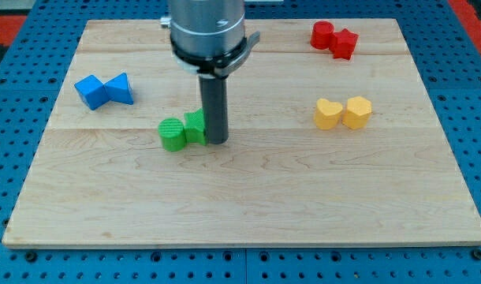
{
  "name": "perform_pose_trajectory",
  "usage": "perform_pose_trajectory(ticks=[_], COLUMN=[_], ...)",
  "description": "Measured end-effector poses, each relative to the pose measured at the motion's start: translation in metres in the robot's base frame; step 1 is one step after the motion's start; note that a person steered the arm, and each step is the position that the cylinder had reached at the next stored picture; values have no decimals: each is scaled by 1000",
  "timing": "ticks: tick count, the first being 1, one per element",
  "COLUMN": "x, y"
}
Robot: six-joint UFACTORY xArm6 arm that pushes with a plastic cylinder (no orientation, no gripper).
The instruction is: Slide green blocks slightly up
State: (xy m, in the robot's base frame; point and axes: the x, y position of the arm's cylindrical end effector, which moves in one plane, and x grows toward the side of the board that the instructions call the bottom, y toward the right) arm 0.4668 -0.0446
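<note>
Two green blocks lie together left of the board's middle: a green cylinder [172,134] and, touching its right side, a second green block [195,126] whose shape is partly hidden by the rod. My tip [216,142] rests on the board right against the right side of that second green block. The dark rod rises from it to the grey arm at the view's top.
A blue cube [90,91] and blue triangular block [120,88] sit at the left. Two red blocks [333,38] lie at the top right. A yellow heart [328,113] and yellow hexagon [356,112] sit at the right. The wooden board [248,205] ends on a blue pegboard.
</note>
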Motion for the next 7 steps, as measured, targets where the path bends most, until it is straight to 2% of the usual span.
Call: perform_pose_trajectory(ticks=[1, 3, 5, 7], x=[1, -12, -14, -1], y=[-14, 22, -25, -41])
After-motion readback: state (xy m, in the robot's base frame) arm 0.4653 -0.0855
